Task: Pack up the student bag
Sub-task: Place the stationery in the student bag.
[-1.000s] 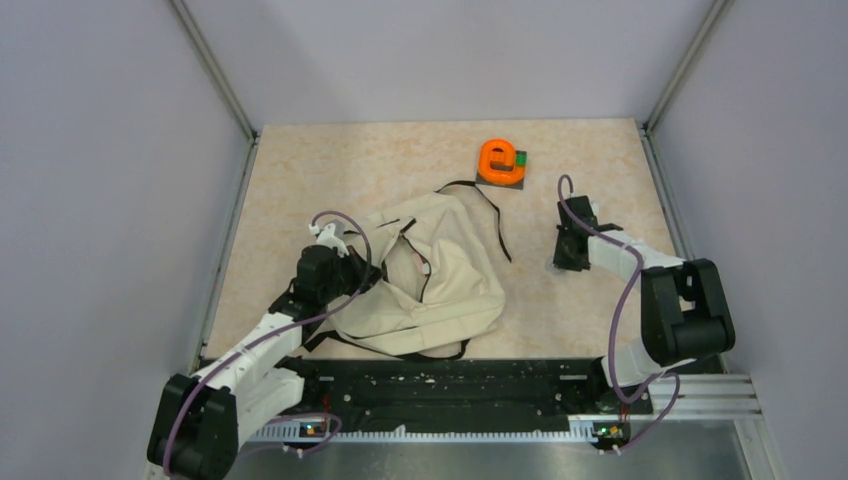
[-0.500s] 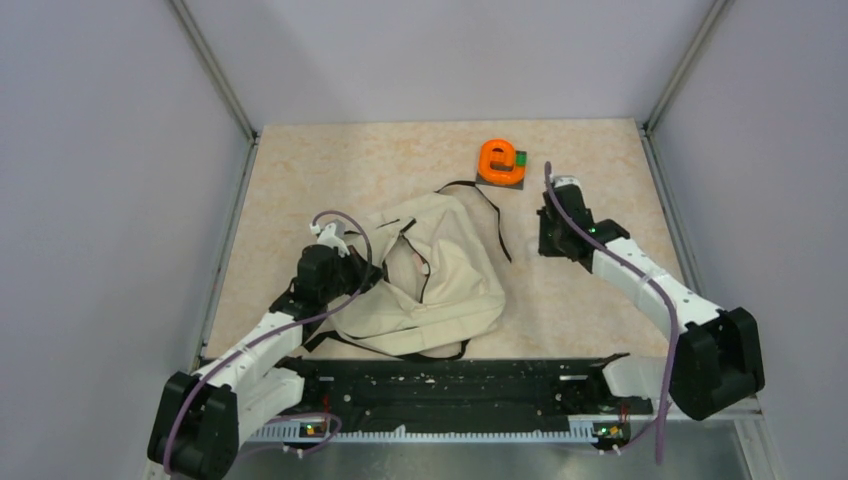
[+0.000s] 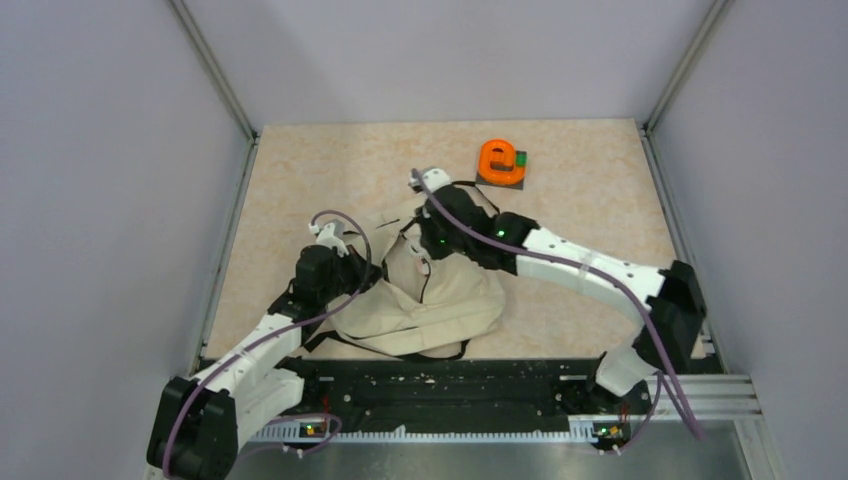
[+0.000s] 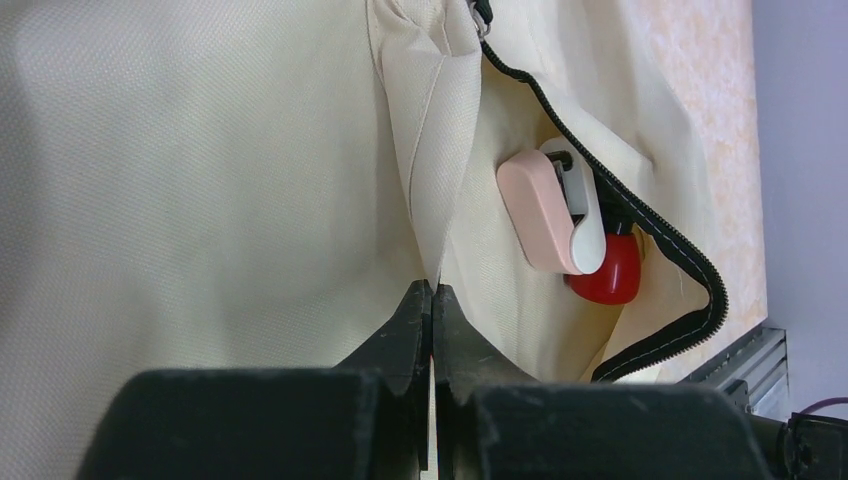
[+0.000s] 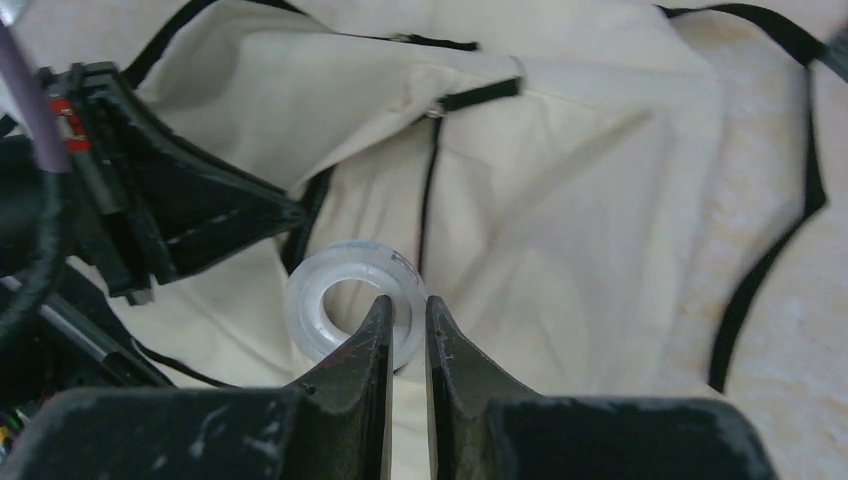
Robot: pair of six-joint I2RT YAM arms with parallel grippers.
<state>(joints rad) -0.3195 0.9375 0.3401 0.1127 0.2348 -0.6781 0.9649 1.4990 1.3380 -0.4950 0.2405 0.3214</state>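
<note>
Pinching student bag [image 3: 462,298] fabric, left tool [image 4: 432,292] props the mouth open | right tool [image 5: 405,318] clamps tape roll [image 5: 305,318] above it

This looks like a robot test cell in a laboratory, not a home or a shop. Three plain pale grey walls [image 3: 120,200] close the space, joined at the back corners by bare slanted metal posts [image 3: 215,75]. The working surface is a beige marbled board [image 3: 330,170]. At its near edge a long black mounting rail [image 3: 450,385] carries two white-and-black robot arms [image 3: 590,270] with loose purple cables [image 3: 338,213] and small green lights [image 3: 498,234] (lit on the right arm). Few everyday things lie on the board: a soft cream fabric backpack [image 3: 450,300] and an orange plastic loop-shaped thing [image 3: 501,160].
</note>
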